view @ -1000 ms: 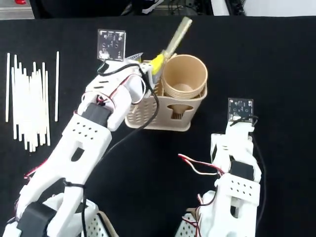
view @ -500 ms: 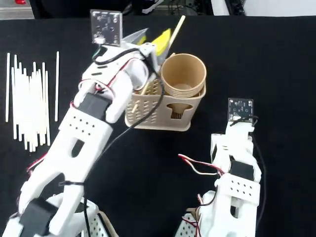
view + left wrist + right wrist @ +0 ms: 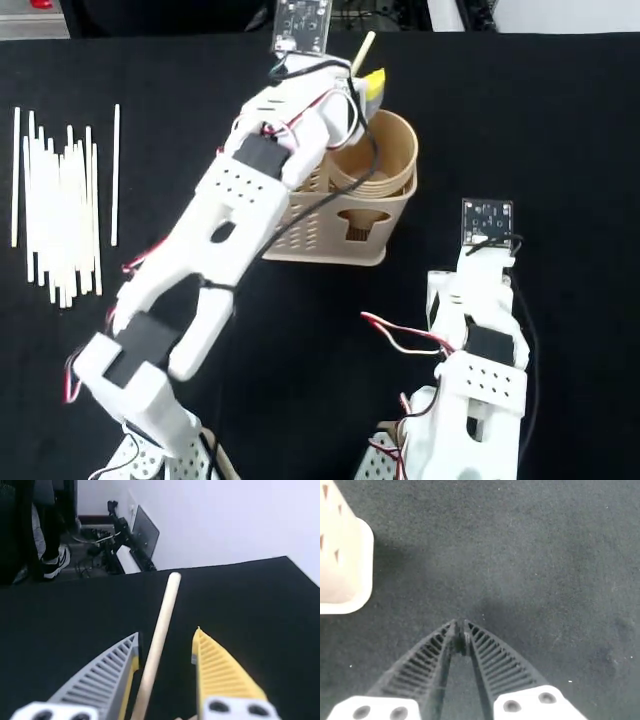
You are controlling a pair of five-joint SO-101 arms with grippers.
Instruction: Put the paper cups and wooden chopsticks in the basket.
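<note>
A beige plastic basket [image 3: 340, 235] stands mid-table with nested paper cups [image 3: 375, 150] in its right half. My left arm stretches over the basket's left half, and its gripper [image 3: 365, 85] is at the cups' far rim. In the left wrist view this gripper [image 3: 166, 632] is open. One wooden chopstick [image 3: 165, 610] stands between the jaws against the grey finger, with a gap to the yellow one. Its tip [image 3: 362, 45] pokes up past the gripper. My right gripper [image 3: 459, 626] is shut on nothing, low over the cloth right of the basket's corner [image 3: 345, 555].
Several loose wooden chopsticks [image 3: 60, 210] lie in a row on the black cloth at the far left. The right arm's body [image 3: 475, 350] takes up the front right. Bare cloth lies between the basket and the loose chopsticks.
My left arm has swung right and farther back over the basket, toward the cups, and its jaws have stayed apart around the chopstick. The right arm has kept still.
</note>
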